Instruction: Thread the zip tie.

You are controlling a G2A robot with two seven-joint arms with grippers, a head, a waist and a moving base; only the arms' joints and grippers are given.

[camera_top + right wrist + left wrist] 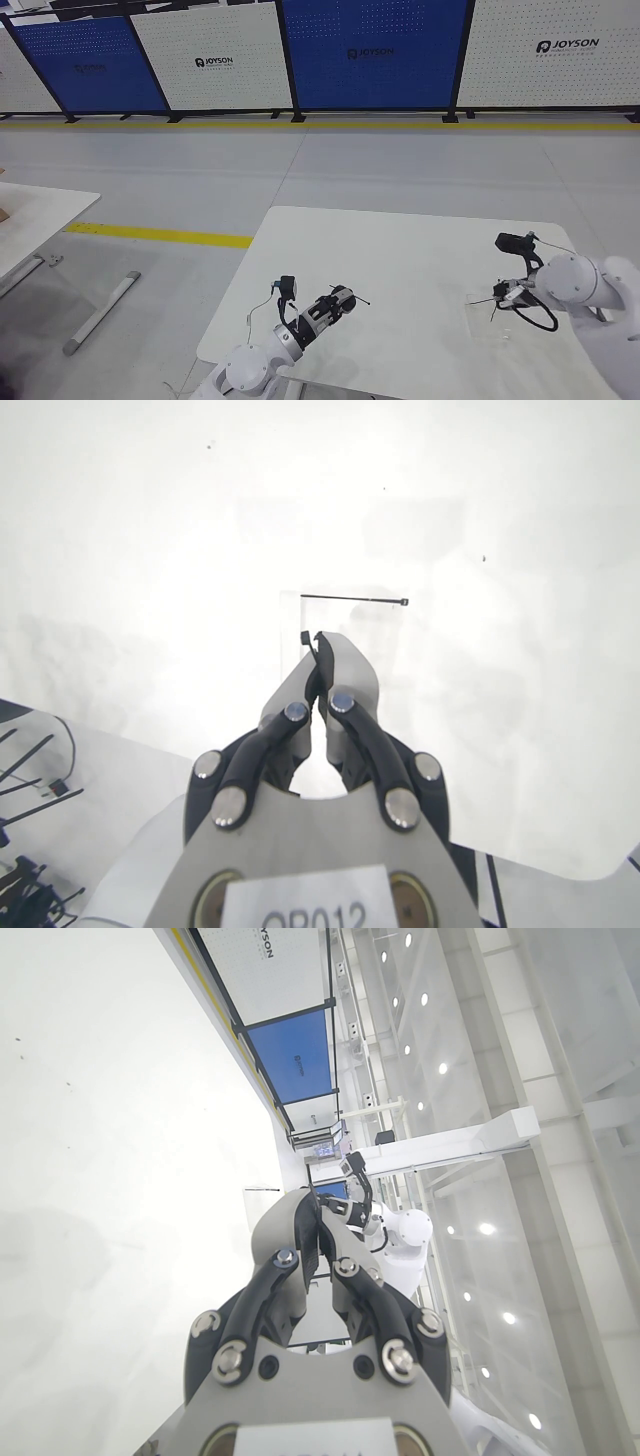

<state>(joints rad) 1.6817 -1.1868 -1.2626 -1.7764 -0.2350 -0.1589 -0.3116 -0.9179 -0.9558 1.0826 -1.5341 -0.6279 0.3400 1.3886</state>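
My left gripper hovers over the near left part of the white table, shut on a thin black zip tie whose end sticks out past the fingertips. My right gripper is at the table's right side, well apart from the left one. It is shut on a second black zip tie, its square head poking out beside the fingertips. A third zip tie lies flat just ahead of the right gripper on a clear plate.
Black rods and cables show below the table's near edge beside the right arm. Grey floor with a yellow line surrounds the table. Another white table stands at the far left.
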